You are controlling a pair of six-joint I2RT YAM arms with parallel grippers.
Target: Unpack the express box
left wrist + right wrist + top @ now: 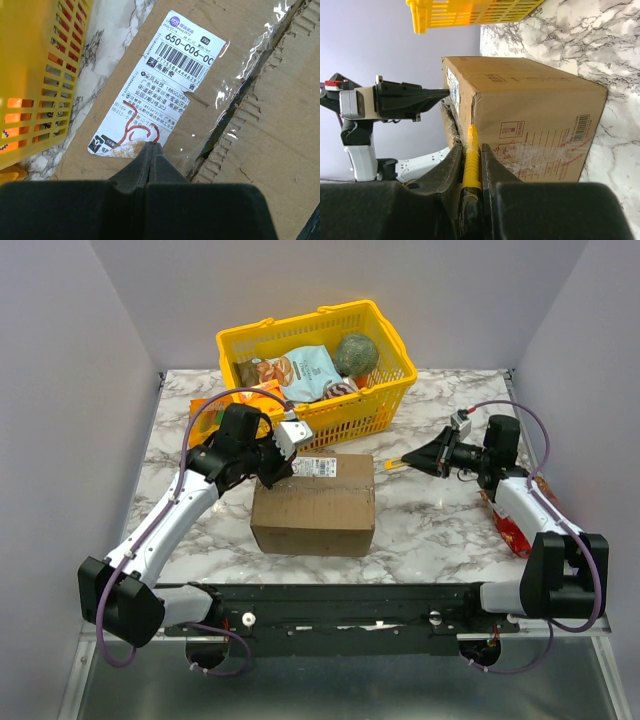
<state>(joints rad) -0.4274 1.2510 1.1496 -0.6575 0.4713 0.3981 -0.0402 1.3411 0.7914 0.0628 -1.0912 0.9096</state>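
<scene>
a: a marble-patterned counter (440, 530) with plain pale walls on three sides. the express box (313, 505) sits in the middle, just in front of the yellow basket (395, 390), its flaps lying flat.

b: how do you reckon it handles?

a: it's corrugated card, so stiff at edges and corners but softer across the flap panels. it looks light enough to slide on that smooth counter if pushed from one side only. the tape (250, 75) along the centre seam is glossy and probably slippery. the bare card isn't.

b: where to take hold?

a: i'd pin it from above and go for a flap's free edge at the seam. the left hand (150, 147) is closed with nothing between its fingers, tips down on the white label (165, 85) on the lid. the right hand (471, 149) is clamped on a yellow tool (471, 132), which points at the box's right end near the top edge. i can't tell if it's touching or just short.

b: anything in the way?

a: the basket, full of snack bags (305, 370), is close behind, so the far flap has little room to swing. a red packet (512, 532) lies by the right arm, well apart from the box. the seam's edges look ragged in the left wrist view, but i can't tell if it's slit right through.
</scene>
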